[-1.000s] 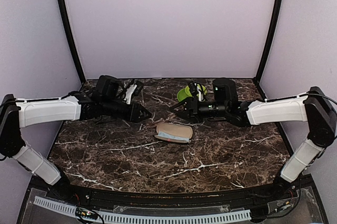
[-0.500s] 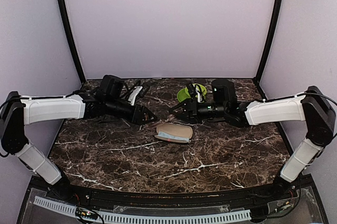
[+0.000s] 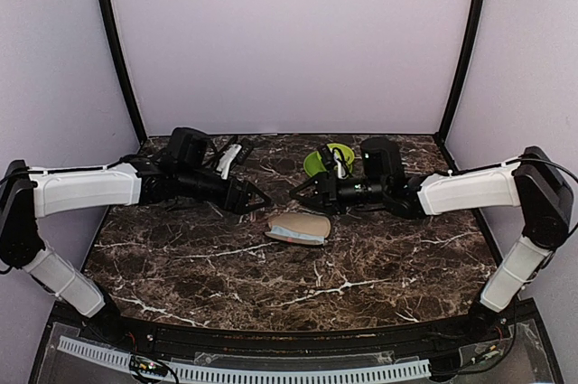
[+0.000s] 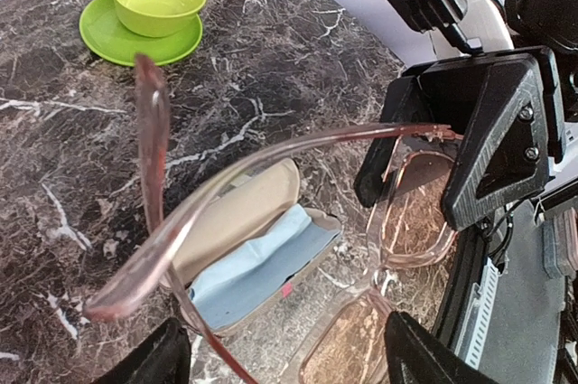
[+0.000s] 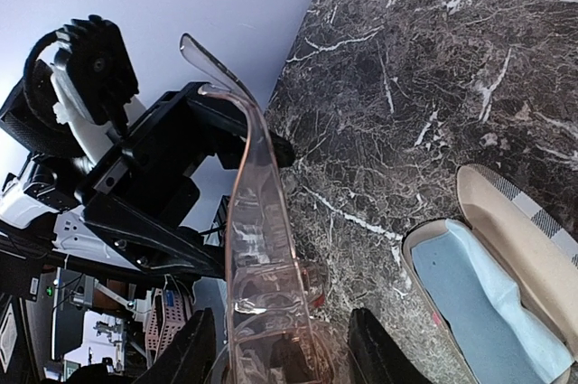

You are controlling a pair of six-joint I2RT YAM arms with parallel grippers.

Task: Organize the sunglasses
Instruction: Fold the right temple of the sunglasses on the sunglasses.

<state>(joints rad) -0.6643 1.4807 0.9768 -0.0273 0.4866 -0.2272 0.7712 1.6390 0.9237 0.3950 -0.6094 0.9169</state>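
Observation:
The sunglasses (image 4: 406, 212) have a clear pink frame and are held in the air above the table, temples unfolded. My right gripper (image 3: 301, 192) is shut on one end of the frame, as the right wrist view (image 5: 262, 221) shows. My left gripper (image 3: 259, 196) faces it from the left with its jaws spread wide on either side of the lenses; its fingers (image 4: 149, 361) do not press the frame. The open beige case (image 3: 298, 227) with its light blue lining (image 4: 244, 266) lies on the table just below and in front of both grippers.
A green bowl on a green plate (image 3: 327, 160) stands at the back, behind my right gripper, and also shows in the left wrist view (image 4: 158, 0). The dark marble table (image 3: 271, 276) stretches toward the near edge.
My left gripper's jaws have spread apart around the sunglasses. My right gripper has stayed in place with the frame in it.

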